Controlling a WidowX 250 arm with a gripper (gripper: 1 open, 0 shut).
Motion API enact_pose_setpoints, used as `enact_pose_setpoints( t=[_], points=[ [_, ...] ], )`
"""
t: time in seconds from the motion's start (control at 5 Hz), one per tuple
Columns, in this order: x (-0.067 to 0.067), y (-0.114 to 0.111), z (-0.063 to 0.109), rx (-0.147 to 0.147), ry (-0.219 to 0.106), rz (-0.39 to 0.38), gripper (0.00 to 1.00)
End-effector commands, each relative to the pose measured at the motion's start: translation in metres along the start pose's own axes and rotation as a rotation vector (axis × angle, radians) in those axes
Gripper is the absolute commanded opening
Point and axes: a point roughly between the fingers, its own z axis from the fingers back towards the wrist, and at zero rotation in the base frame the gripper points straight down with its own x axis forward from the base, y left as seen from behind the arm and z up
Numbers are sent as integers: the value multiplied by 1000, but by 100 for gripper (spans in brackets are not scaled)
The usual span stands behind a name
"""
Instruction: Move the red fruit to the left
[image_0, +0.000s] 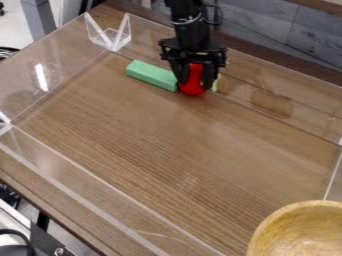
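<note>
The red fruit (197, 79), a small bright red ball, sits on the wooden tabletop (174, 160) near the far edge. My gripper (194, 86) points down over it, its black fingers pressed in on both sides of the fruit, shut on it. A pale green bit shows at the fruit's right side. The flat green block (148, 72) lies just left of the gripper, with the left finger right against its near end.
Clear acrylic walls (40, 75) ring the table. A clear folded stand (110, 36) sits at the back left. A wooden bowl (302, 232) pokes in at the bottom right corner.
</note>
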Motion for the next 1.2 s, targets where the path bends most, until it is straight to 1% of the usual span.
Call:
enact_pose_setpoints(
  t=[0.0, 0.2, 0.6, 1.0],
  points=[
    [8, 2, 10, 3, -50, -13, 0],
    [5, 1, 8, -2, -44, -15, 0],
    [3, -8, 8, -26, -23, -78, 0],
    [11, 17, 63, -62, -95, -48, 0]
  ],
)
